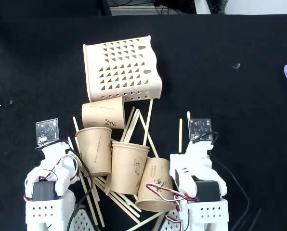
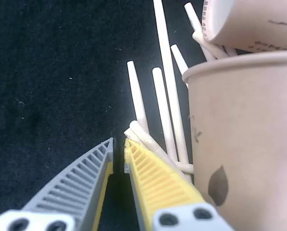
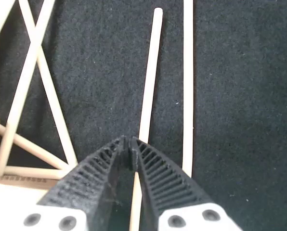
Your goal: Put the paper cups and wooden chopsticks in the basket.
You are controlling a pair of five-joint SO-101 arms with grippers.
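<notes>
There we had the beige perforated plastic basket (image 1: 122,67) tipped on its side at twelve o'clock. Four brown paper cups (image 1: 126,166) sprawled across pale wooden chopsticks (image 2: 138,96) on the black surface (image 1: 240,120). The left jaws were pressed together on nothing. The right jaws were closed on nothing above one of two chopsticks lying side by side. Nothing was loaded. The cups pinned the sticks, so we judged cups first.

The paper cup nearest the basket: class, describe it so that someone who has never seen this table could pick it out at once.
In the high view, find the tan basket with triangle holes, lying on the black table. Directly below it, one paper cup lies on its side. Unlike the other three cups, which are bunched lower down over the chopsticks, it sits crosswise right by the basket's edge.
</notes>
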